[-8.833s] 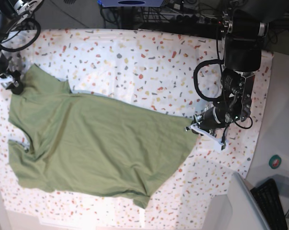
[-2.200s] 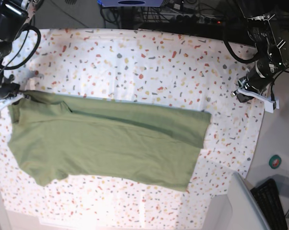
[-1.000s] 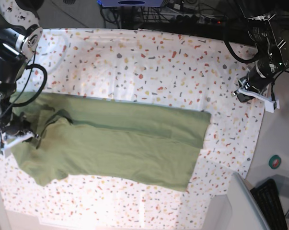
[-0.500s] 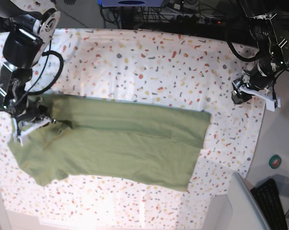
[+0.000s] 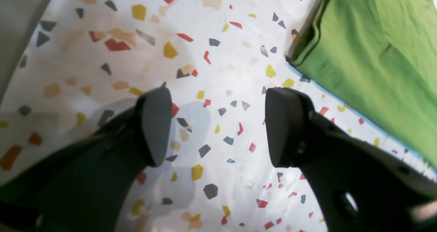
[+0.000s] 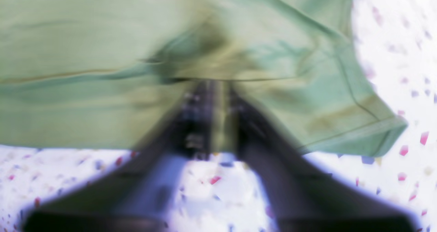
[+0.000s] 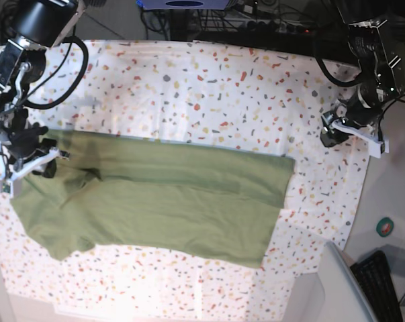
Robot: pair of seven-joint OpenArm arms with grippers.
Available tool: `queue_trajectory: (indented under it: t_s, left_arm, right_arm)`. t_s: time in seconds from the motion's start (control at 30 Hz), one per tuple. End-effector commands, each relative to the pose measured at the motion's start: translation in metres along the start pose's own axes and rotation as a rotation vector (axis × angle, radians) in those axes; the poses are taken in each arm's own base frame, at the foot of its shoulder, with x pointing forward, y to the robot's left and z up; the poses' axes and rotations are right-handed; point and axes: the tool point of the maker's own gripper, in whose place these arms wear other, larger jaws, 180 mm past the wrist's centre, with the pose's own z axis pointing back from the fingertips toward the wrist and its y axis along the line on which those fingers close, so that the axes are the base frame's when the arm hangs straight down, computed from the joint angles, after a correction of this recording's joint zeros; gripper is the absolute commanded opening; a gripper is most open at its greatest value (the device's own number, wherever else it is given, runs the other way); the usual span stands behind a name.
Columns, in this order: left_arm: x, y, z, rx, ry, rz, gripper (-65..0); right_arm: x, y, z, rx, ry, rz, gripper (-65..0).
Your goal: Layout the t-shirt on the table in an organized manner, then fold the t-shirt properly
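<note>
The olive-green t-shirt point(image 7: 175, 194) lies as a long band across the table point(image 7: 209, 87), its far edge folded over. At the shirt's left end my right gripper point(image 7: 29, 164) is moving over the cloth. The right wrist view is blurred: the gripper point(image 6: 218, 122) shows a narrow gap with green t-shirt point(image 6: 102, 54) in it, above the speckled table point(image 6: 392, 37). My left gripper point(image 7: 346, 133) hovers past the shirt's right end. Up close that gripper point(image 5: 220, 127) stands open over bare table point(image 5: 222, 37), with the t-shirt's corner point(image 5: 375, 54) off to the upper right.
A grey bin point(image 7: 336, 282), a black keyboard point(image 7: 380, 282) and a roll of tape point(image 7: 385, 227) lie beyond the table's right edge. Cables and equipment point(image 7: 256, 23) run along the back edge.
The right arm has carried the shirt's left end toward the near side. The left gripper has opened and moved away from the shirt.
</note>
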Motion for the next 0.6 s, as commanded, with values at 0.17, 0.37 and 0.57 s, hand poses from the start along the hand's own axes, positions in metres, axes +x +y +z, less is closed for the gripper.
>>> queue_trajectory:
  t_s: [0.17,0.37,0.57]
  left_arm:
    - [0.023,-0.032,-0.026,-0.078,-0.015,-0.018,-23.7]
    - [0.029,-0.057,-0.049,-0.129,0.019,-0.018,-8.2]
    - [0.031,-0.060,-0.067,-0.137,0.051,0.027,-0.5]
  right_arm:
    - [0.008,-0.025,0.034,0.060,-0.157,-0.234,-13.1]
    - [-0.011,-0.043,0.038,0.093,-0.143,-0.340,-19.7]
    - [-0.028,-0.048,0.035,0.082,-0.106,-0.362,-20.1]
